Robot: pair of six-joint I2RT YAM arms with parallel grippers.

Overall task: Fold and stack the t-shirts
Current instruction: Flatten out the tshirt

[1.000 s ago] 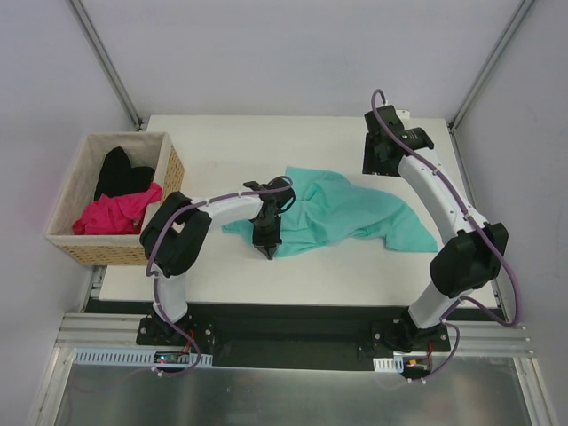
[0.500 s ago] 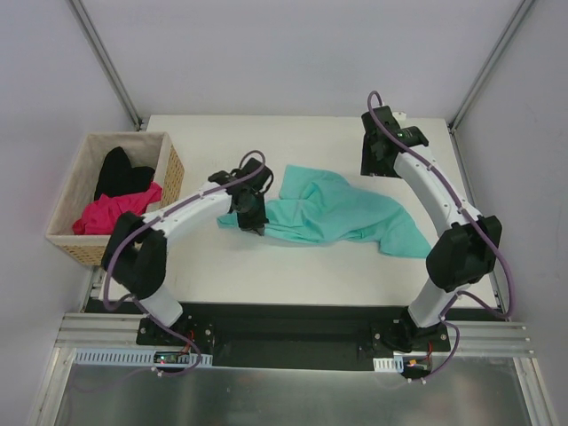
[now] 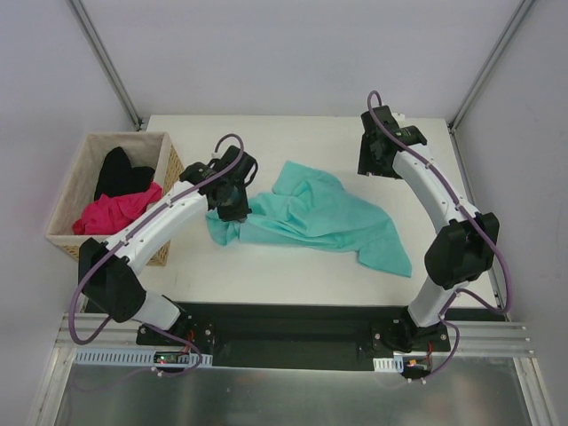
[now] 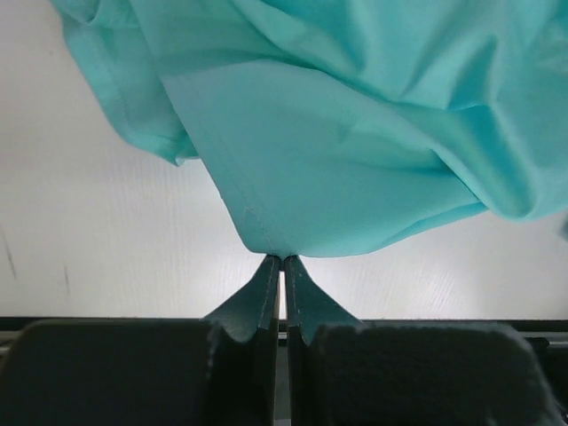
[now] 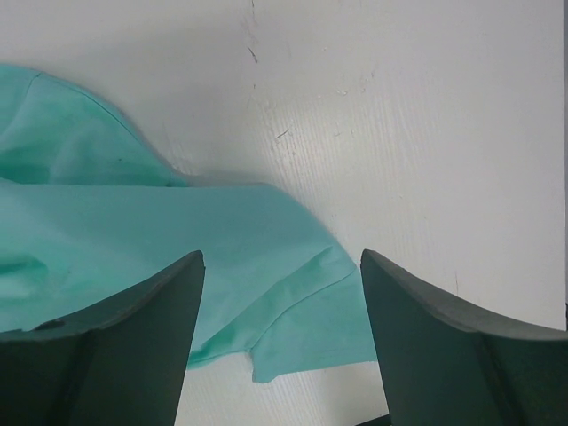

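The left gripper (image 4: 282,259) is pinched shut on an edge of the teal t-shirt (image 3: 319,217), which trails from its fingertips across the table (image 3: 293,271) toward the right gripper (image 5: 282,257), hovering wide open over the cloth's far edge, while on the left gripper's other side a basket (image 3: 67,240) holds the pink t-shirt (image 3: 115,213) and the black t-shirt (image 3: 120,170).
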